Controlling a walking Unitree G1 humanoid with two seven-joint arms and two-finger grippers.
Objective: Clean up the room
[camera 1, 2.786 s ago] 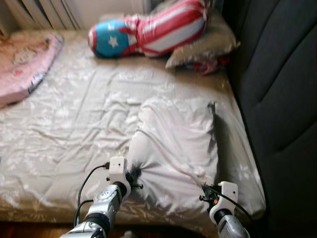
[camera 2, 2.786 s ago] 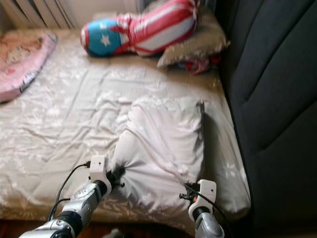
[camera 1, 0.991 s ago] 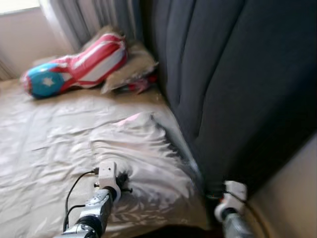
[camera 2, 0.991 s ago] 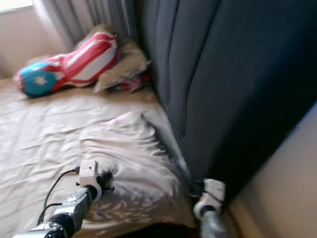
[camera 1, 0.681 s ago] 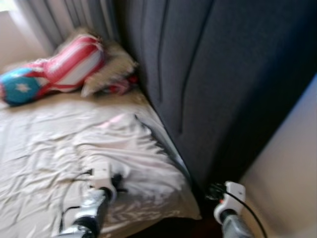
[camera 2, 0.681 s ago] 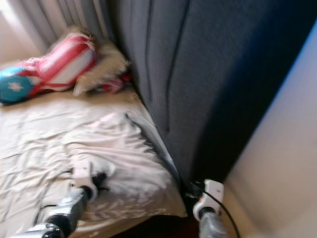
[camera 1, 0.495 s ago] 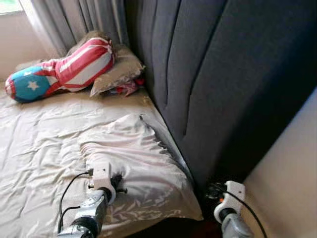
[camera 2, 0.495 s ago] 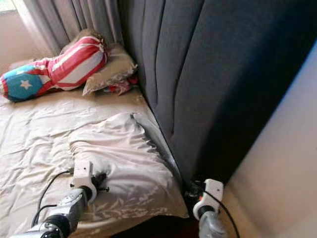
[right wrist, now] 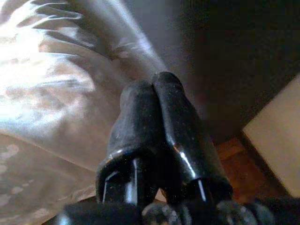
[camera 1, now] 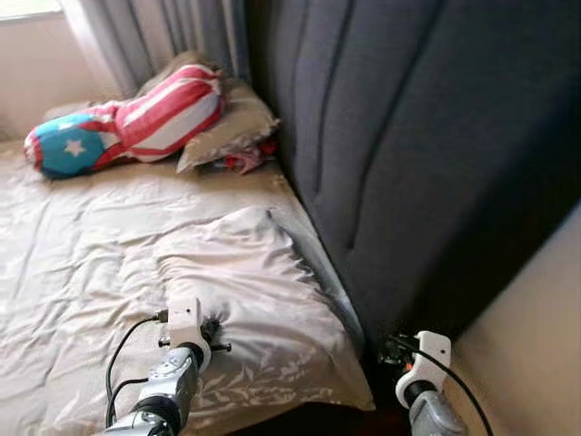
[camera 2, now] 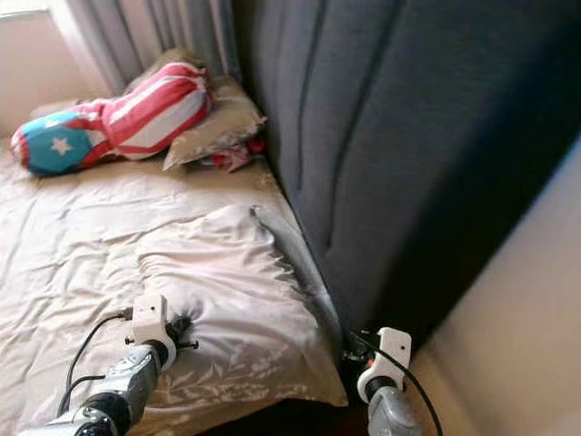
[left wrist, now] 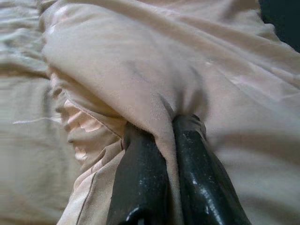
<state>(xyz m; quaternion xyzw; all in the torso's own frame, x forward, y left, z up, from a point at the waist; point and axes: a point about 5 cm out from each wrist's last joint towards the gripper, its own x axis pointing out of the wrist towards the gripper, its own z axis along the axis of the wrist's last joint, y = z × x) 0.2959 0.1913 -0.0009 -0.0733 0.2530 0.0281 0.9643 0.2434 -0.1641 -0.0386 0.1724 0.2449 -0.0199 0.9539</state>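
Note:
A pale grey pillow (camera 1: 259, 295) lies on the bed beside the dark padded headboard (camera 1: 418, 136). My left gripper (camera 1: 216, 329) is at the pillow's near left edge. In the left wrist view the left gripper (left wrist: 171, 129) is shut on a fold of the pillow's fabric (left wrist: 140, 70), which is pinched between the two black fingers (left wrist: 140, 173). My right gripper (camera 1: 388, 348) hangs off the bed's corner, next to the foot of the headboard. Its fingers (right wrist: 140, 108) are pressed together with nothing between them.
A red, white and blue plush cushion (camera 1: 127, 118) and a beige cushion (camera 1: 227, 127) lie at the far end of the bed by grey curtains (camera 1: 154, 27). A beige wall (camera 1: 526, 345) stands on the right. Wrinkled grey sheet (camera 1: 73, 236) spreads to the left.
The view has swung right toward the headboard. The right gripper, earlier at the pillow's near right corner, is now off the bed edge. The left gripper still holds the pillow.

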